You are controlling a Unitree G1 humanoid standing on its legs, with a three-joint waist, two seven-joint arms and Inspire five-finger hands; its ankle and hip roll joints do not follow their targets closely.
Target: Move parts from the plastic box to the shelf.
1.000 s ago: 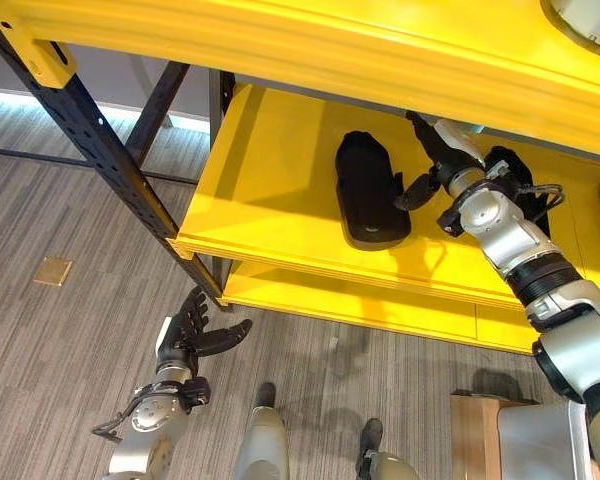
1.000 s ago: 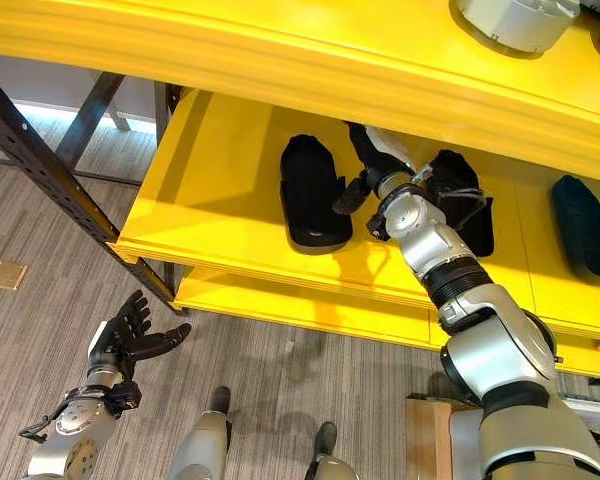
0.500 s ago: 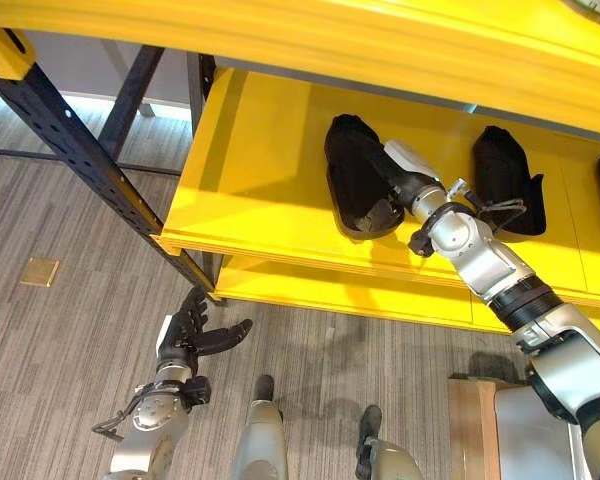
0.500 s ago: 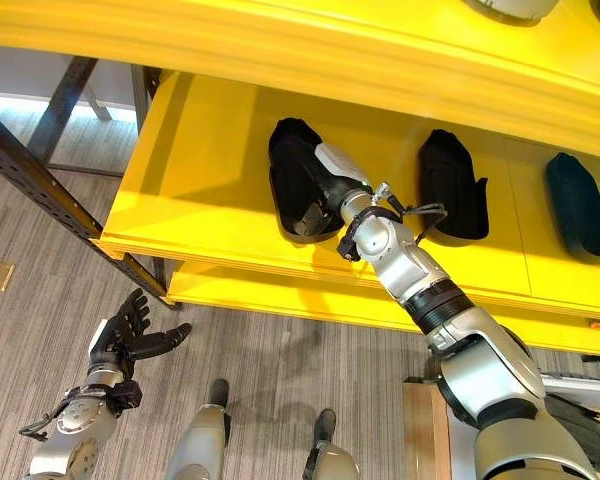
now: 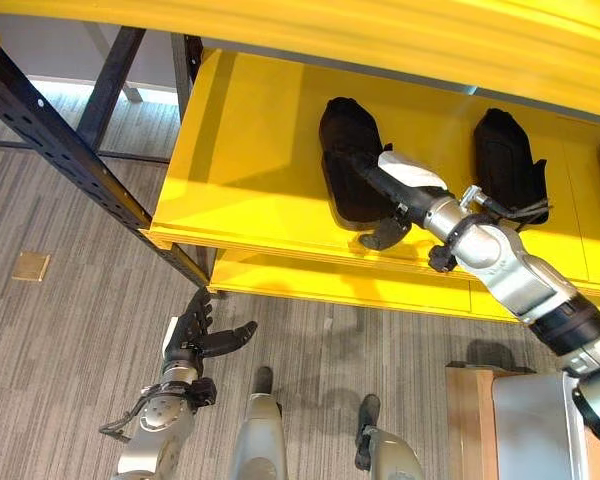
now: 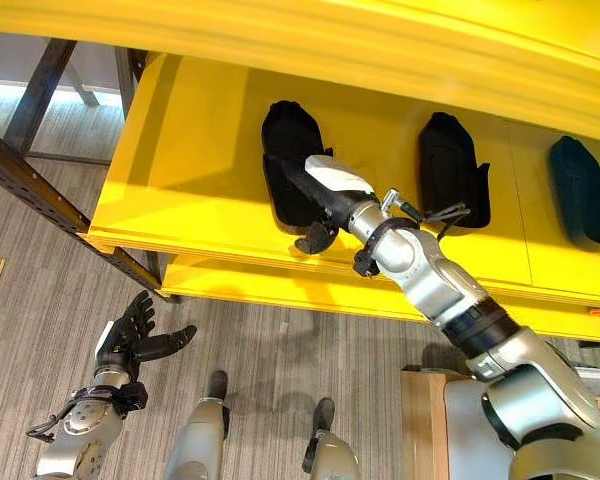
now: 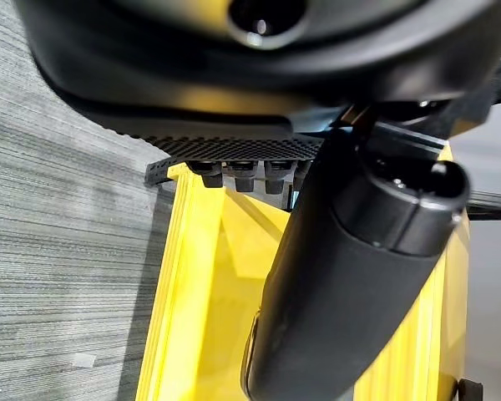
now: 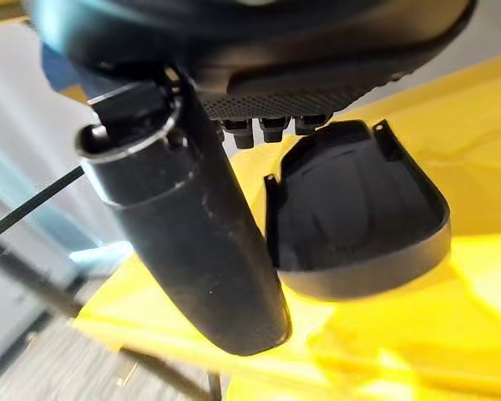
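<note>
A black moulded part lies on the yellow shelf, and it shows up close in the right wrist view. My right hand reaches in over the part's near right side, open, fingers straight along it and thumb hanging over the shelf's front. I cannot tell whether the fingers touch the part. Two more black parts lie further right on the same shelf. My left hand hangs low over the floor, open, fingers spread and holding nothing.
A second yellow shelf overhangs from above, and a lower one sits beneath. A black perforated upright slants down at the left. A tan box corner stands at the lower right. A small tan plate lies on the floor.
The right hand swung left from the gap between two parts onto the left part, then drew back a little toward the shelf's front. The camera shifted. The left hand stayed put.
</note>
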